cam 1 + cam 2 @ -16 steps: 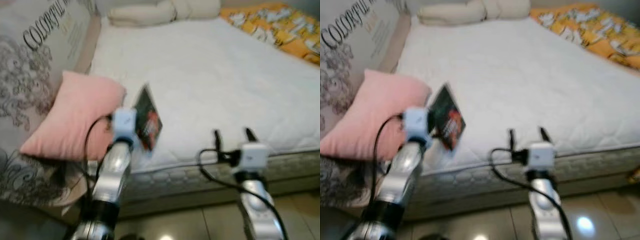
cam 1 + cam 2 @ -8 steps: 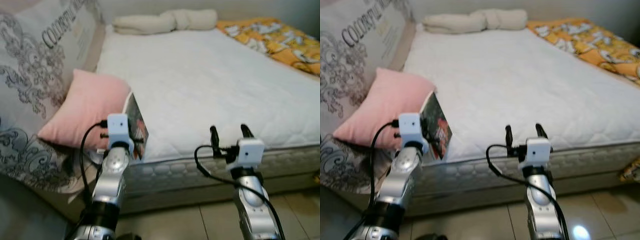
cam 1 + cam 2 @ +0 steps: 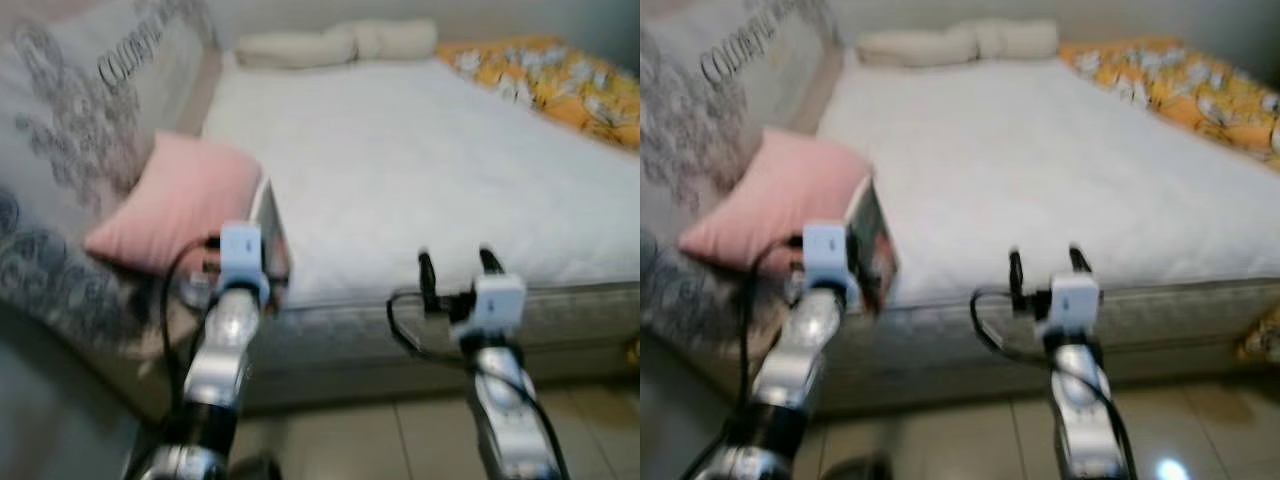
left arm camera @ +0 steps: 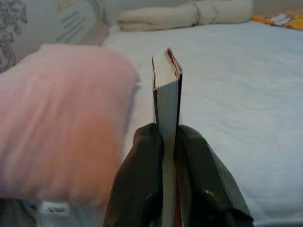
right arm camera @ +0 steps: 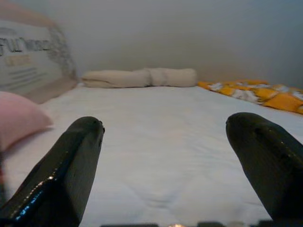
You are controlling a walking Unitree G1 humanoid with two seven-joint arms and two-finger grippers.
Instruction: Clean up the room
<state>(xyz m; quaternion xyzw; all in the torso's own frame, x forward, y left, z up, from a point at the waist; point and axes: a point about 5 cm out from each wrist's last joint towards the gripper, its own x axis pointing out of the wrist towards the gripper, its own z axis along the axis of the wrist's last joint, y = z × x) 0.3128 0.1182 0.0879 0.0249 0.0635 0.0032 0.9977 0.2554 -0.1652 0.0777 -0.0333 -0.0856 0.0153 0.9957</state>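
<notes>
My left gripper (image 4: pixel 166 142) is shut on a thin book (image 4: pixel 166 90) with a dark cover, held upright on edge with its pages facing the wrist camera. The book (image 3: pixel 272 235) hangs over the near left corner of the white mattress (image 3: pixel 420 150), right beside a pink pillow (image 3: pixel 175 195). My right gripper (image 3: pixel 452 268) stands open with nothing between its fingers, in front of the mattress's near edge, and its black fingers (image 5: pixel 71 165) spread wide in the right wrist view.
A large grey patterned cushion (image 3: pixel 70 130) with lettering leans at the left of the bed. A rolled cream blanket (image 3: pixel 335 42) lies at the far end, and an orange patterned cover (image 3: pixel 560 75) at the far right. Tiled floor (image 3: pixel 380 440) lies below.
The book has turned from showing its cover to edge-on in my left gripper. The whole picture has shifted and blurred, so the camera moved. The right gripper stays open.
</notes>
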